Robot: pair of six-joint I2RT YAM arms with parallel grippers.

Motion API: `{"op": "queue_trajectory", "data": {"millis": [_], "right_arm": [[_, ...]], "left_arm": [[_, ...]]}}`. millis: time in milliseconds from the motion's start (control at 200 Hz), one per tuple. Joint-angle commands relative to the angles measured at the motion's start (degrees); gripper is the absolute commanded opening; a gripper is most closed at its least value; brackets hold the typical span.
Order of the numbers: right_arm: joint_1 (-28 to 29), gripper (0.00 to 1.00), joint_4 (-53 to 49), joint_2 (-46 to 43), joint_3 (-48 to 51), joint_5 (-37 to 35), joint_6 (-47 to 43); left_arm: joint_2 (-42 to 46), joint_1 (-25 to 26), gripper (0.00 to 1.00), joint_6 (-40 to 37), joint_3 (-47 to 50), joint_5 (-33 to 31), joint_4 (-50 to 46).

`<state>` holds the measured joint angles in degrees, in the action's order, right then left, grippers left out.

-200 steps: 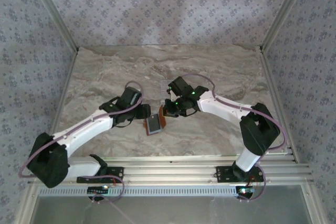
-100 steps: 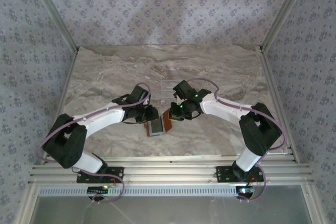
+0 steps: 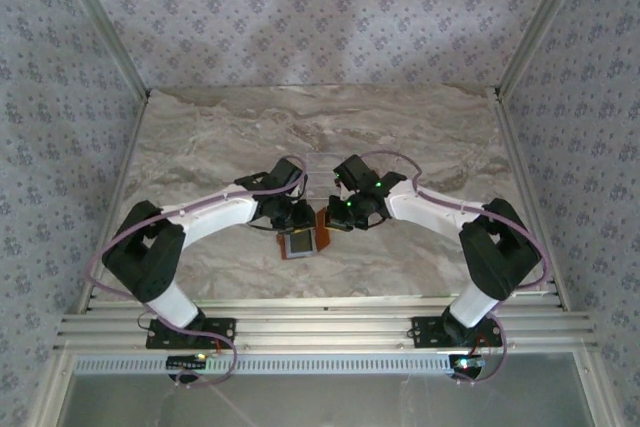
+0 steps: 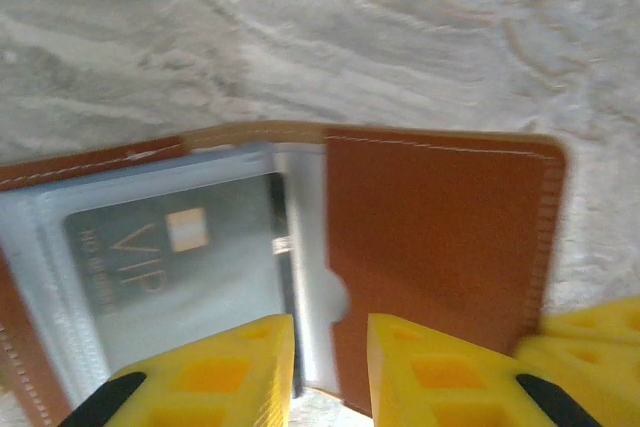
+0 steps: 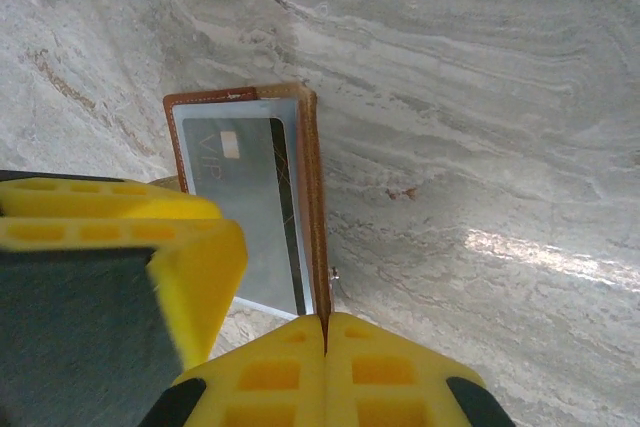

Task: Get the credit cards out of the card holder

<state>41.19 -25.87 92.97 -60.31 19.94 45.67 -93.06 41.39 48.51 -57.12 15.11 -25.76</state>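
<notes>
Marbled grey tabletop [image 3: 200, 137], patterned walls all round. Lying near the middle, between the two arms: the card holder [image 3: 300, 243], spread open. Over to the right gripper [image 5: 325, 347], clamped tight on the holder's brown leather edge, jaws pressed together. Now the left gripper [image 4: 332, 367], jaws narrowly apart, straddling the rim of the clear pocket [image 4: 310, 277]; gripping or merely poised, impossible to tell. Tucked behind that pocket, a silvery credit card [image 4: 170, 247] marked VIP, a darker card [image 4: 284, 247] edging out just beside it.
</notes>
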Motion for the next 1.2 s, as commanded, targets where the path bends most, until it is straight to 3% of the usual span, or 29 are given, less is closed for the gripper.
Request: {"op": "queue_trajectory", "data": {"millis": [0, 470, 1014, 1194], "right_arm": [[-0.50, 0.00, -0.59, -2.11, 1.05, -1.78, 0.78], [-2.46, 0.00, -1.38, -5.33, 4.94, -3.77, 1.19], [-3.77, 0.00, 0.55, -3.89, 8.69, -5.03, 0.78], [-3.65, 0.18, 0.95, -1.89, 9.66, -7.60, 0.14]], "left_arm": [[-1.18, -0.02, 0.27, -0.37, -0.46, -3.01, -4.62], [2.87, -2.78, 0.27, -0.42, 2.68, -6.83, -5.88], [-0.78, -7.28, 0.22, -2.89, 8.73, -4.61, -0.60], [-2.22, -7.72, 0.22, -3.34, 9.26, -3.96, -0.19]]}}
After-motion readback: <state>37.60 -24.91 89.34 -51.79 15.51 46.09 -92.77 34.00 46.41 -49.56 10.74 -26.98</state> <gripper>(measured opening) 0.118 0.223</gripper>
